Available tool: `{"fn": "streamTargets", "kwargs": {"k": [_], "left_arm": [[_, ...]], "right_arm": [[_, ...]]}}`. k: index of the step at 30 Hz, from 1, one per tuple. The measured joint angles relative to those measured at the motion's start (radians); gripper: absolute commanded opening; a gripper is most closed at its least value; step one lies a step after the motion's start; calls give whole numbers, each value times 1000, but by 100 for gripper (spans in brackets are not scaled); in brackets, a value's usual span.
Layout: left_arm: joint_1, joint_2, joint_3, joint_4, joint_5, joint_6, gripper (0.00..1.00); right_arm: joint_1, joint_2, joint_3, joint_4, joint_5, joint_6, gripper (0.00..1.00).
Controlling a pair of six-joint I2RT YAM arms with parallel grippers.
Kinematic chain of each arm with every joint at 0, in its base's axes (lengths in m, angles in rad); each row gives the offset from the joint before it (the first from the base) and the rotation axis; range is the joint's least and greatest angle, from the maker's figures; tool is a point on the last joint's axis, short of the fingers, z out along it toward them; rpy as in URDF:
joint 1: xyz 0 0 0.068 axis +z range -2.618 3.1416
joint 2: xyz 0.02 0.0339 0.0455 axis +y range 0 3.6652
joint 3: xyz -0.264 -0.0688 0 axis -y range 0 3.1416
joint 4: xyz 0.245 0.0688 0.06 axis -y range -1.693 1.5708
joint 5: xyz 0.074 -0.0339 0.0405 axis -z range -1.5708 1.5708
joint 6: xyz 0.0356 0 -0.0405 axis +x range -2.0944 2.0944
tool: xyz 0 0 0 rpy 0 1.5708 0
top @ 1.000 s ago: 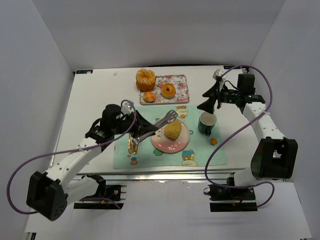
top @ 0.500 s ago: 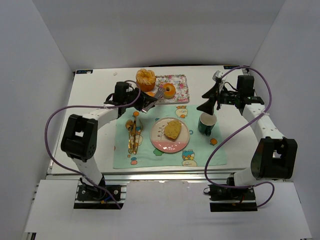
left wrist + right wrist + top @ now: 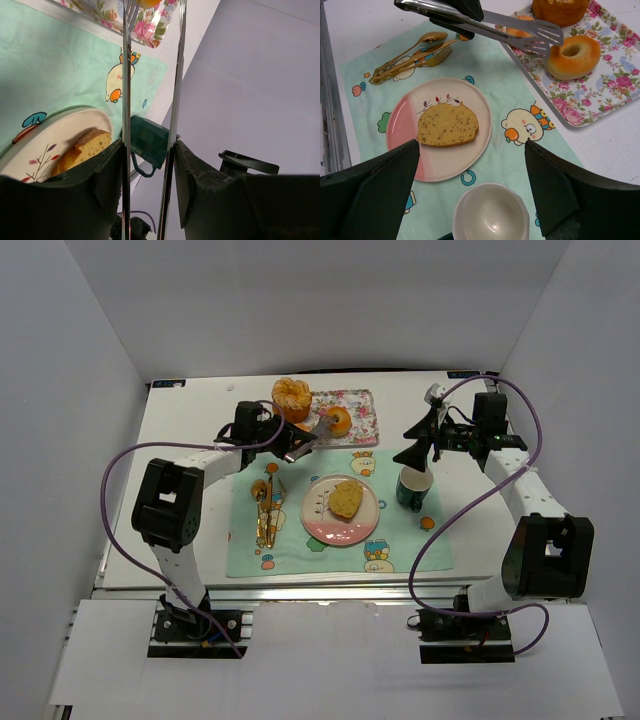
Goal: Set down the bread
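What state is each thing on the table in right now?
bread slice: lying flat on the plate, nothing gripping it.
plate: on the placemat, holding only the slice.
tongs: clamped in the left claw, tips apart, empty, by the donut.
donut: resting on the tray, ungripped.
mug: upright, empty.
cutlery: lying on the placemat.
right claw: open, empty, above the mug.
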Motion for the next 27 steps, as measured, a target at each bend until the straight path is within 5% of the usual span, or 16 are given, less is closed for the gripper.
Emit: {"fn": "streamTargets", "kwargs": {"k": [27], "left_arm": [[0, 5, 47, -105, 22, 26, 54]], "right_arm": [[0, 0, 0, 0, 0, 0, 89]]}}
